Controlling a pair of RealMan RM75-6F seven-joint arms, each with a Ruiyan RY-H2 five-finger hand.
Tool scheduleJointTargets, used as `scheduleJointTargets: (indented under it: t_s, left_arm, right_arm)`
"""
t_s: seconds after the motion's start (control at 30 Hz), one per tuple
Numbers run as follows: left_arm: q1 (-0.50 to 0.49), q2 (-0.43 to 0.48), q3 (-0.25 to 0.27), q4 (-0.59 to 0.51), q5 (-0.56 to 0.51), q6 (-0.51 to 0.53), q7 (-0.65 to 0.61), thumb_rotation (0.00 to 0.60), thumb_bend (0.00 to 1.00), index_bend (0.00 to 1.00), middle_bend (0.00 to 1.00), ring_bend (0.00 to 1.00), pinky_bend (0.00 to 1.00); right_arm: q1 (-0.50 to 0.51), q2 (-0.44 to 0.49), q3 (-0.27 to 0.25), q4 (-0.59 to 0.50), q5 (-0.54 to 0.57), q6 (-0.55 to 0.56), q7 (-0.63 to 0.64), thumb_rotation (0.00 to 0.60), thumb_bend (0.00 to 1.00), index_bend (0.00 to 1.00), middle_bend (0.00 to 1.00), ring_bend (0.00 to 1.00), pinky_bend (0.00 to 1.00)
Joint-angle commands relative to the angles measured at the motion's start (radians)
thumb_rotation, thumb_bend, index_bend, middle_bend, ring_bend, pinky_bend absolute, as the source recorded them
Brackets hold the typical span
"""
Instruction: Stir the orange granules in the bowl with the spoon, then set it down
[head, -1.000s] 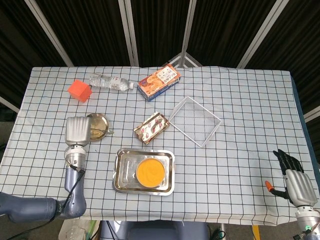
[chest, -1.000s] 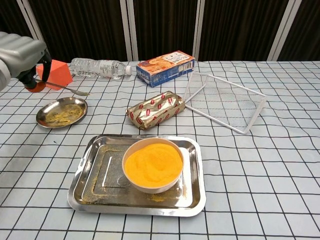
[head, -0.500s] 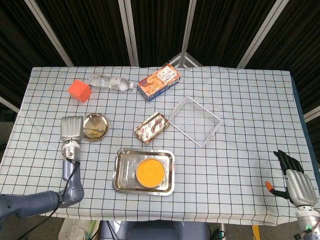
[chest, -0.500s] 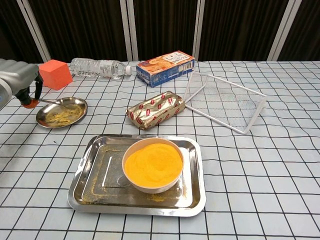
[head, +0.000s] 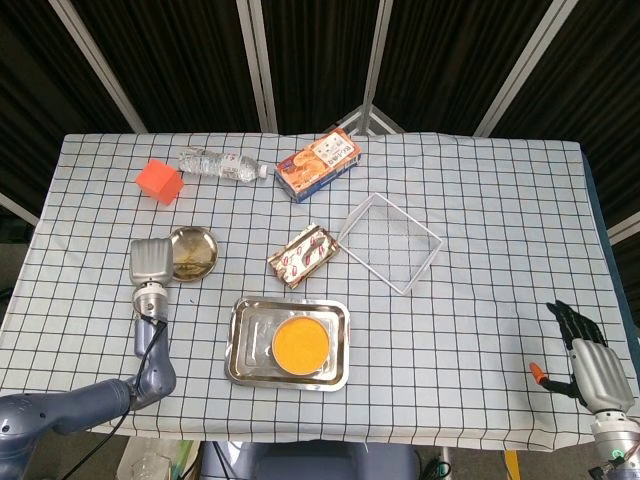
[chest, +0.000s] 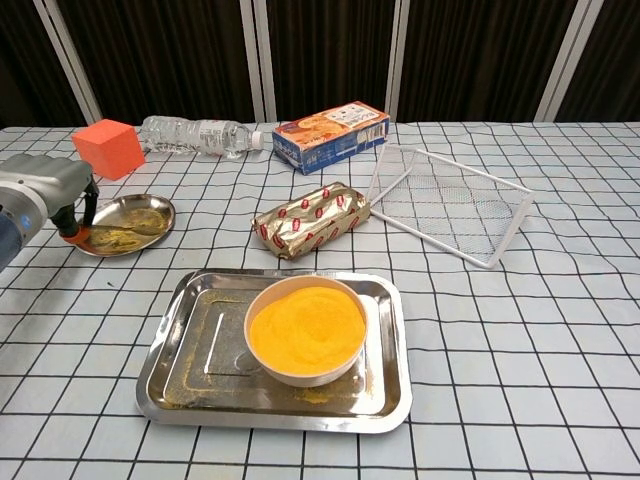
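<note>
Black curtains with pale metal poles hang behind a table covered in a white checked cloth (head: 480, 200). Near its front edge a steel tray (chest: 190, 370) holds a white bowl (chest: 306, 372) heaped with orange granules (chest: 306, 328). To the left of the tray, the left hand (chest: 50, 190) sits low at the rim of a small round metal dish (chest: 140, 212), fingers curled around the handle of the spoon (chest: 118, 231), whose bowl end lies in the dish. The right hand (head: 590, 365) hovers over the far right front corner of the table, its dark fingers (head: 568, 318) spread apart and holding nothing. Farther back lie an orange cube (head: 159, 181), a clear plastic bottle (head: 220, 165) on its side, a biscuit box (head: 318, 163), a foil snack packet (head: 303, 255) and a white wire basket (head: 391, 243).
</note>
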Motion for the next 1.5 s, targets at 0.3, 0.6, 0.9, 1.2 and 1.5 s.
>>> scheduleJointTargets:
  t_s: [0.3,0.6,0.9,1.2,1.5]
  left_arm:
    - [0.028,0.032,-0.015,-0.025,0.035,0.017,-0.012,0.600,0.41,0.49,0.93,0.95,1.00]
    - [0.059,0.083,-0.034,-0.080,0.050,0.039,-0.022,0.600,0.19,0.29,0.92,0.94,0.99]
    - [0.143,0.191,-0.010,-0.275,0.185,0.100,-0.168,0.600,0.19,0.16,0.46,0.57,0.62]
    - [0.352,0.447,0.183,-0.613,0.552,0.271,-0.434,0.600,0.17,0.08,0.04,0.12,0.27]
    - [0.517,0.598,0.361,-0.665,0.837,0.424,-0.593,0.600,0.15,0.00,0.00,0.00,0.00]
  right_arm:
    - [-0.003,0.001,0.000,-0.006,0.004,0.003,-0.001,0.600,0.36,0.00,0.00,0.00,0.00]
    - [-0.004,-0.001,0.001,-0.007,0.009,0.005,-0.006,0.600,0.36,0.00,0.00,0.00,0.00]
    - [-0.006,-0.004,0.001,0.011,-0.009,0.022,-0.021,0.600,0.36,0.00,0.00,0.00,0.00]
    - [-0.024,-0.039,0.001,0.070,-0.082,0.116,-0.107,0.600,0.36,0.00,0.00,0.00,0.00]
    - [-0.036,-0.092,0.015,0.134,-0.134,0.207,-0.197,0.600,0.36,0.00,0.00,0.00,0.00]
